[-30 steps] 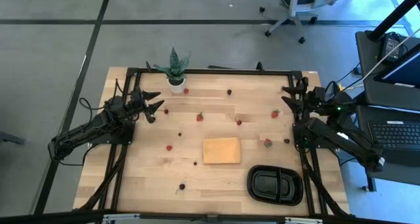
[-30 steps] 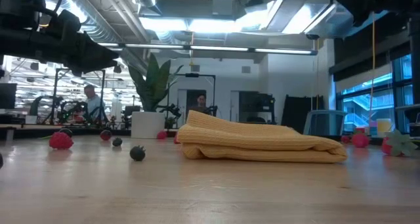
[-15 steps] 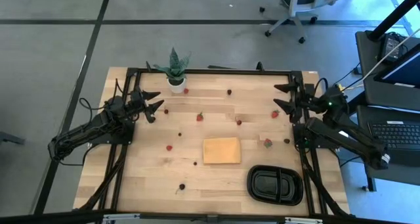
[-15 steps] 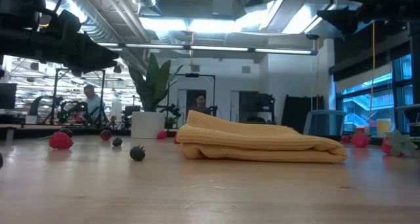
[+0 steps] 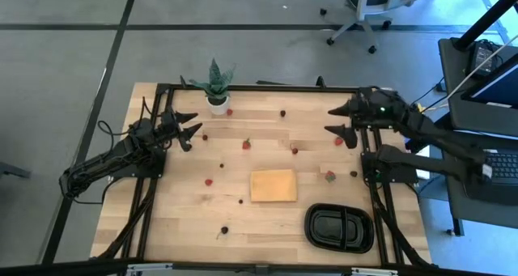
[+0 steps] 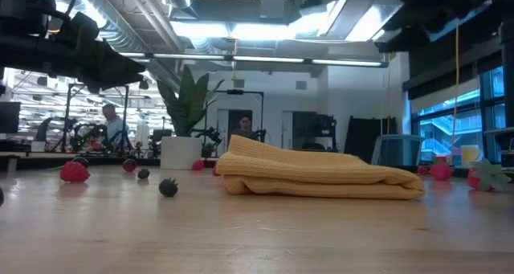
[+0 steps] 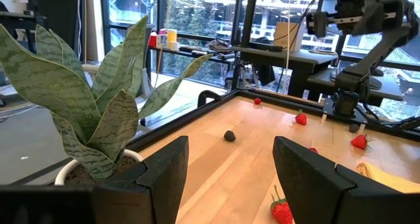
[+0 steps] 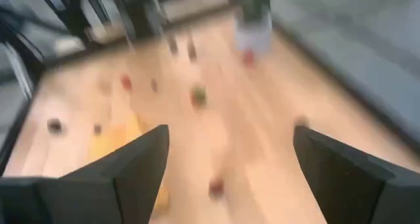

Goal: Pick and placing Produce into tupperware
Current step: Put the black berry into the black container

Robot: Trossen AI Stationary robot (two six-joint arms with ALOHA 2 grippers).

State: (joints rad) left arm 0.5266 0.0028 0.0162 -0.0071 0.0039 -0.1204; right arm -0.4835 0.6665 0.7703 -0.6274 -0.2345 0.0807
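Note:
The produce lies scattered on the wooden table: red berries such as one [image 5: 246,144] and one [image 5: 339,140], and dark ones such as one [image 5: 283,112] and one [image 5: 224,230]. The black two-compartment tray [image 5: 308,226] sits at the table's near right corner with nothing in it. My left gripper [image 5: 188,124] hovers open near the far left, beside the potted plant; in its wrist view [image 7: 230,145] a dark berry [image 7: 229,136] lies ahead. My right gripper [image 5: 329,121] is open in the air over the far right part, close to the red berry [image 5: 339,140]. Its wrist view [image 8: 230,138] is blurred.
A folded tan pad [image 5: 273,185] lies in the table's middle, broad in the low view [image 6: 321,177]. The potted spiky plant [image 5: 216,86] stands at the far edge, close to my left gripper. A black frame runs around the table's edges. A laptop desk stands off the right side.
My right gripper has swung toward the table's left, out from the right edge over the far right part of the table, and has opened wider. In the low view it has shifted across the top right corner. Nothing on the table has moved.

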